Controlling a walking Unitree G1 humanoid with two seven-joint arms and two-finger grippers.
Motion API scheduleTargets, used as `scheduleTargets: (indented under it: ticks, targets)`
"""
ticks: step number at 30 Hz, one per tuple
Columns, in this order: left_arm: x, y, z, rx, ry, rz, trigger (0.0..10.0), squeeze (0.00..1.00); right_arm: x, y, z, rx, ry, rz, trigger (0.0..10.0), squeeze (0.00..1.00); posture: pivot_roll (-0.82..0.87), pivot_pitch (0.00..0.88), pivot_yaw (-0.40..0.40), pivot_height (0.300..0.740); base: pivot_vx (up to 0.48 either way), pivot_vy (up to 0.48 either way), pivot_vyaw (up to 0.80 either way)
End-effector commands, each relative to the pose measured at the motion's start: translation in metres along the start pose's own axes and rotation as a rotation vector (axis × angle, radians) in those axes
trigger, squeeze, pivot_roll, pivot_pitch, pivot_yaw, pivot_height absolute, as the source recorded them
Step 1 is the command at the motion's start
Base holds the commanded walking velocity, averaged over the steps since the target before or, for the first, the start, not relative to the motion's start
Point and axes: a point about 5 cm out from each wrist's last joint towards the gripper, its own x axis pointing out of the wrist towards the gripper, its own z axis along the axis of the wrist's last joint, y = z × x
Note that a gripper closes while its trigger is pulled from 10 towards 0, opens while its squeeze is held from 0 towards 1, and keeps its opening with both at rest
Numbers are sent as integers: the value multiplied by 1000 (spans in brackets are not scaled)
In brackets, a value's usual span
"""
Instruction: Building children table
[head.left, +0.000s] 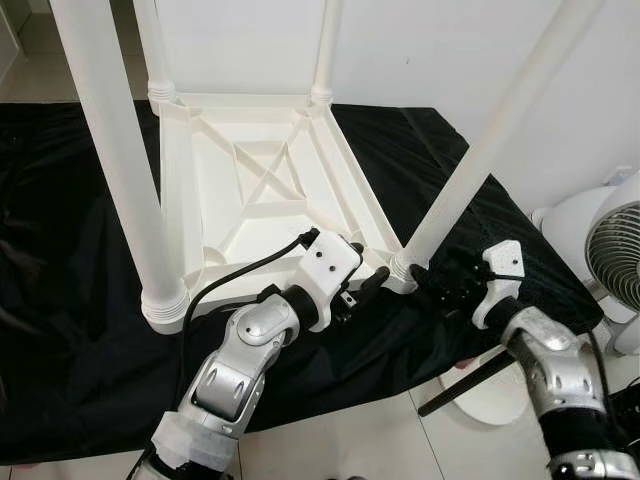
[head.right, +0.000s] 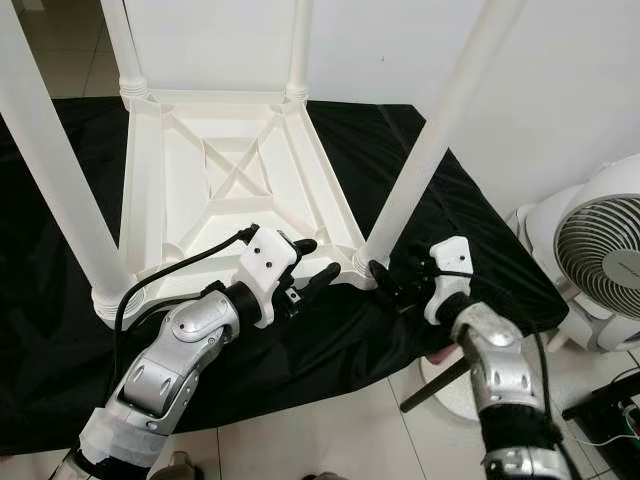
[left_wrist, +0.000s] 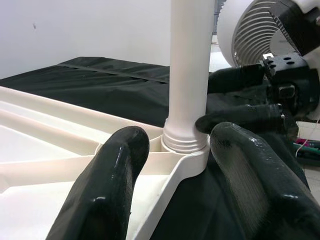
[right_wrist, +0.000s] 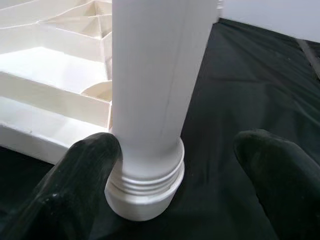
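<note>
left gripper (head.left: 362, 288) open at the near corner of the upturned white plastic table (head.left: 262, 190); right gripper (head.left: 440, 277) open around the base of that corner's white round leg (head.left: 480, 150). table lies on black cloth (head.left: 70, 330); white fan (head.left: 618, 250) beyond right.

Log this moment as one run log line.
table top upside down on black cloth | left gripper open at corner | right gripper open around near-right leg base

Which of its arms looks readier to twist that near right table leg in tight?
Probably the right. The right gripper has open fingers either side of the leg, just above its socket. The left gripper, also open, sits by the tabletop corner.
</note>
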Motion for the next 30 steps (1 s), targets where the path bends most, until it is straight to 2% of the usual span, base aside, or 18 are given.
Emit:
scheduleTargets:
  ticks: [1, 7, 9, 10, 15, 18, 19, 21, 22, 30]
  targets:
    - [0, 0, 2, 4, -6, 2, 10000, 0, 1, -3, -6, -11, 34, 29, 10000, 0, 58, 46, -103, 740, 0, 0, 0]
    - [0, 1, 3, 7, -6, 5, 10000, 0, 13, -2, -7, -16, 54, 87, 10000, 0, 65, 45, -96, 740, 0, 0, 0]
    - [0, 3, 4, 10, -8, 6, 10000, 0, 26, 1, -7, -27, 67, 130, 10000, 0, 69, 48, -89, 740, 0, 0, 0]
    - [0, 3, 4, 10, -8, 6, 10000, 0, 26, 1, -7, -27, 67, 130, 10000, 0, 69, 48, -89, 740, 0, 0, 0]
    - [1, 6, 7, 17, -13, 10, 10000, 0, 46, 8, -5, -38, 82, 172, 10000, 0, 74, 53, -84, 740, 0, 0, 0]
    - [1, 6, 7, 17, -14, 11, 10000, 0, 48, 9, -5, -42, 82, 176, 10000, 0, 74, 53, -84, 740, 0, 0, 0]
    - [1, 6, 8, 17, -15, 14, 10000, 0, 50, 8, -3, -42, 76, 181, 6706, 0, 82, 58, -87, 740, 0, 0, 0]
    - [1, 6, 8, 17, -15, 14, 10000, 0, 50, 8, -3, -42, 76, 181, 6706, 0, 82, 58, -87, 740, 0, 0, 0]
    - [1, 7, 8, 16, -15, 19, 10000, 0, 51, 9, -2, -49, 75, 196, 0, 0, 84, 60, -90, 740, 0, 0, 0]
    - [0, 8, 8, 12, -16, 32, 10000, 0, 48, 5, -3, -60, 86, 227, 0, 0, 78, 65, -98, 740, 0, 0, 0]
